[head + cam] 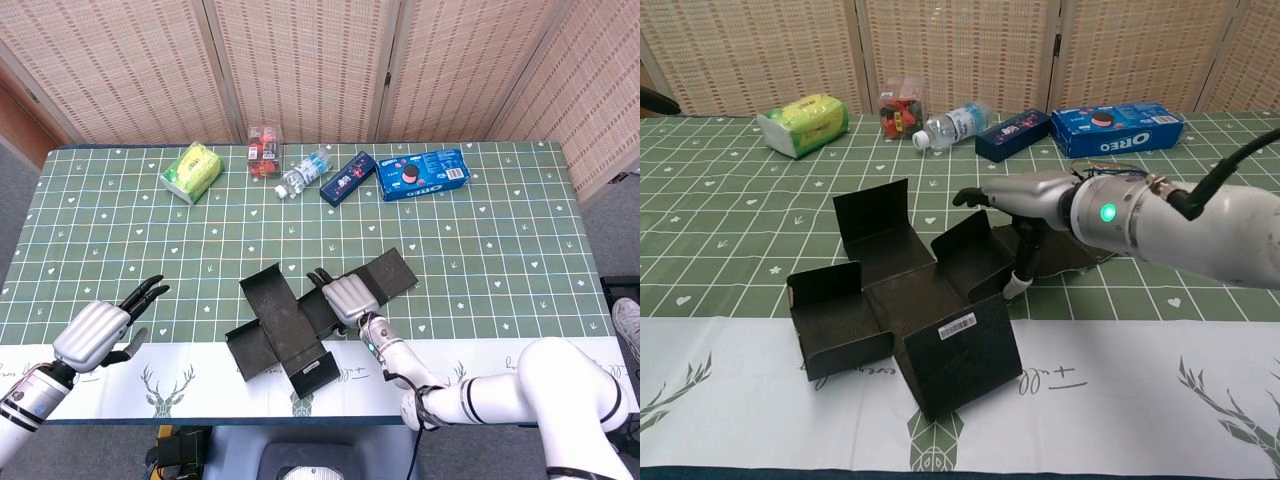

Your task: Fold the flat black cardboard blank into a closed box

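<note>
The black cardboard [285, 325] sits near the front of the table [500, 250], its front flap with the white label lying over the pale runner [1120, 400] along the near edge. Its side flaps stand partly raised, and 1 long panel stretches flat toward the right. Open green cloth lies behind and beside it, with broad free room to the left and right.

The right hand [345, 297] is over the joint between the raised right flap and the long flat panel. In the chest view its fingers [975, 197] reach out close together above the flap's top edge, while the thumb points down behind the flap, tip at the panel's surface. It grips nothing; whether the thumb actually touches the cardboard I cannot tell.

The left hand [95, 333] hovers at the front left, well apart from the cardboard, fingers spread and empty. Only the head view shows it; the chest view misses it entirely.

Along the far edge, well clear, lie a green packet [191, 170], a red snack box [263, 149], a water bottle [302, 173], a dark blue box [347, 178] and a blue biscuit pack [424, 174]. The chest view shows the flaps' height; the head view flattens them.
</note>
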`<action>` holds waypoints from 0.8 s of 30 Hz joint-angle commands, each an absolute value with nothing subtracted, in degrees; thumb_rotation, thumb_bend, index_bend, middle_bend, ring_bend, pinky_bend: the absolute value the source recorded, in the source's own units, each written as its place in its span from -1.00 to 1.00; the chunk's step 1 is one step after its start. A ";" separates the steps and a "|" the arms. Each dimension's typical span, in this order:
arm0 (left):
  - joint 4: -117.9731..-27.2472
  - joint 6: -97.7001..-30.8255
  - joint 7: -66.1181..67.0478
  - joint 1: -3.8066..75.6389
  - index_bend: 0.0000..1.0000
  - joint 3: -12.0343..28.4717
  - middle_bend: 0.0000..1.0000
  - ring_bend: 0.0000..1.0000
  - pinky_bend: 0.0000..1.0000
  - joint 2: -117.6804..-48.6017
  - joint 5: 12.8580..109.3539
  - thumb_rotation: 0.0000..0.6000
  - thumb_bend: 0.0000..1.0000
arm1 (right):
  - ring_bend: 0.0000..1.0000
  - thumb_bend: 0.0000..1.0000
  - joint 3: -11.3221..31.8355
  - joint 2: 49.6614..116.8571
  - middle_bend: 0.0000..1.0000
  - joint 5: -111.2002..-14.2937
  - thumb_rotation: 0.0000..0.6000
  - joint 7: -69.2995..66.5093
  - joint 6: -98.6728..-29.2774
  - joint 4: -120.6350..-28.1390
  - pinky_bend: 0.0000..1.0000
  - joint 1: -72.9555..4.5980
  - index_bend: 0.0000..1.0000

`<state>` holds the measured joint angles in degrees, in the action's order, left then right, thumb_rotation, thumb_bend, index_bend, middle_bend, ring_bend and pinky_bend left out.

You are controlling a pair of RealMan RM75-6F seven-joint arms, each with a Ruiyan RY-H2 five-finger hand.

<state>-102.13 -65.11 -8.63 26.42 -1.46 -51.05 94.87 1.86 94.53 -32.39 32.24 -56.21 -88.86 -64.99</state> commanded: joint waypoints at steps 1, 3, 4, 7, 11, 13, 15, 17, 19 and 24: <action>-101.61 -64.86 -9.10 26.70 -1.00 -1.37 -0.99 0.32 0.73 -51.26 95.02 1.00 0.13 | 0.55 -1.00 4.14 98.15 -0.88 -31.34 1.00 33.96 -59.09 -86.72 1.00 -64.49 -1.00; -101.06 -65.04 -10.53 26.98 -0.88 -1.44 -0.94 0.33 0.73 -51.54 95.94 1.00 0.13 | 0.55 -1.00 5.25 99.42 -0.86 -30.66 1.00 34.40 -59.48 -86.08 1.00 -64.37 -1.00; -100.25 -65.39 -12.35 27.29 -0.81 -1.77 -0.91 0.34 0.74 -51.90 97.60 1.00 0.13 | 0.55 -1.00 6.05 100.06 -0.85 -30.36 1.00 34.58 -59.76 -85.74 1.00 -64.31 -1.00; -97.87 -64.87 -14.68 28.42 -0.59 -2.74 -0.83 0.37 0.76 -52.13 100.76 1.00 0.13 | 0.55 -1.00 7.80 101.47 -0.85 -29.70 1.00 35.70 -60.32 -84.38 1.00 -64.45 -1.00; -96.60 -62.74 -16.84 30.28 -0.55 -3.52 -0.79 0.39 0.78 -52.28 102.42 1.00 0.13 | 0.55 -1.00 10.38 103.95 -0.85 -27.72 1.00 37.52 -60.47 -81.81 1.00 -65.17 -1.00; -96.30 -61.72 -17.83 31.31 -0.54 -4.06 -0.78 0.39 0.78 -52.25 103.58 1.00 0.13 | 0.55 -1.00 11.85 105.26 -0.85 -26.94 1.00 37.77 -60.25 -80.70 1.00 -65.42 -1.00; -96.27 -60.99 -18.71 32.16 -0.53 -4.71 -0.77 0.39 0.79 -52.42 104.85 1.00 0.13 | 0.55 -1.00 12.94 105.02 -0.85 -27.03 1.00 37.03 -59.05 -81.66 1.00 -65.16 -1.00; -96.33 -60.63 -19.37 32.84 -0.53 -5.23 -0.76 0.39 0.79 -52.68 105.89 1.00 0.13 | 0.55 -1.00 13.18 103.42 -0.85 -28.64 1.00 36.35 -58.80 -83.97 1.00 -64.42 -1.00; -96.52 -60.38 -19.93 33.36 -0.53 -5.62 -0.76 0.39 0.79 -52.83 106.57 1.00 0.13 | 0.55 -1.00 13.23 101.26 -0.85 -29.93 1.00 35.79 -58.96 -86.77 1.00 -63.49 -1.00; -97.19 -58.83 -21.87 35.31 -0.55 -6.88 -0.76 0.39 0.79 -53.47 108.44 1.00 0.13 | 0.55 -1.00 14.11 93.04 -0.86 -31.90 1.00 33.60 -59.29 -95.58 1.00 -60.47 -1.00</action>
<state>-97.04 -59.42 -21.51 34.75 -6.49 -53.18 108.06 13.44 97.31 -30.36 35.11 -59.09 -91.24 -62.43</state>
